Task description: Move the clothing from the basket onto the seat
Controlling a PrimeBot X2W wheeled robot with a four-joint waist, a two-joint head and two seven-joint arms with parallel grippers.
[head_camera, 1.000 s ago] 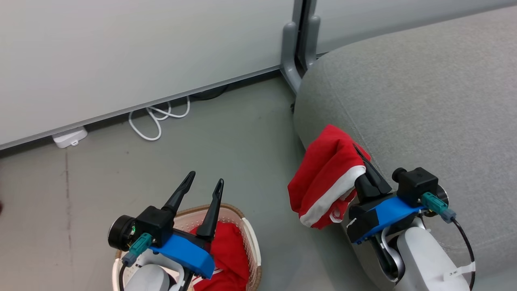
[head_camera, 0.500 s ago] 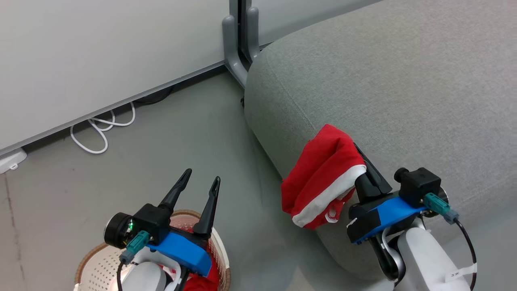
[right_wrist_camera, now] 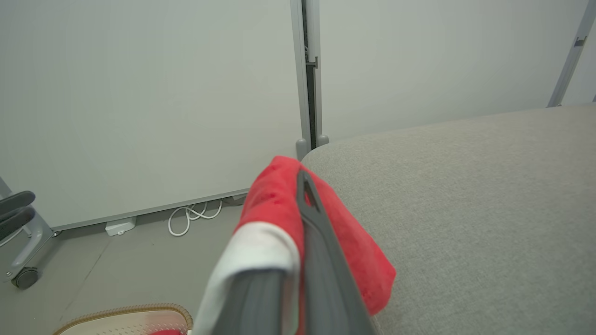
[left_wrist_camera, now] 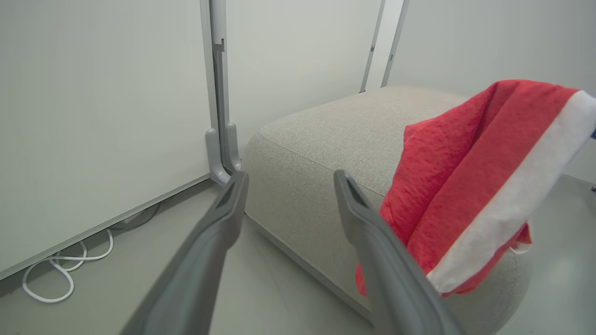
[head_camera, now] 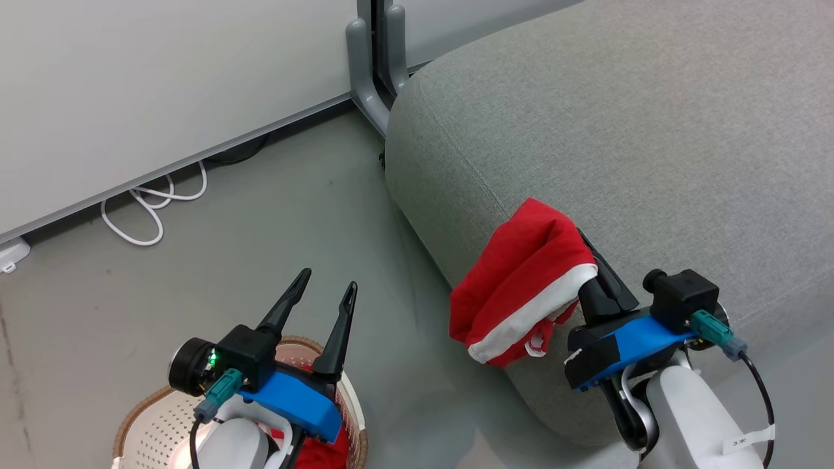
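My right gripper [head_camera: 580, 244] is shut on a bright red garment with white trim [head_camera: 521, 286], which hangs beside the rounded corner of the light grey sofa [head_camera: 619, 130]. In the right wrist view the cloth [right_wrist_camera: 279, 200] drapes over my fingers [right_wrist_camera: 309, 242], hiding one. My left gripper [head_camera: 329, 280] is open and holds nothing, above the cream basket [head_camera: 130, 423] at the lower left. A second red garment [head_camera: 322, 453] peeks from the basket under my left wrist. The left wrist view shows the open left gripper [left_wrist_camera: 291, 177], the sofa [left_wrist_camera: 316, 139] and the hanging garment [left_wrist_camera: 465, 186].
A grey partition post foot [head_camera: 371, 85] stands on the floor by the sofa's far corner. A looped white cable [head_camera: 150, 208] and a white power block [head_camera: 10, 254] lie along the wall panel. A caster wheel [right_wrist_camera: 23, 277] is at the left in the right wrist view.
The head camera has turned, so the sofa fills more of the picture and the basket sits lower left. Both grippers keep their stance; the right one still holds the red garment.
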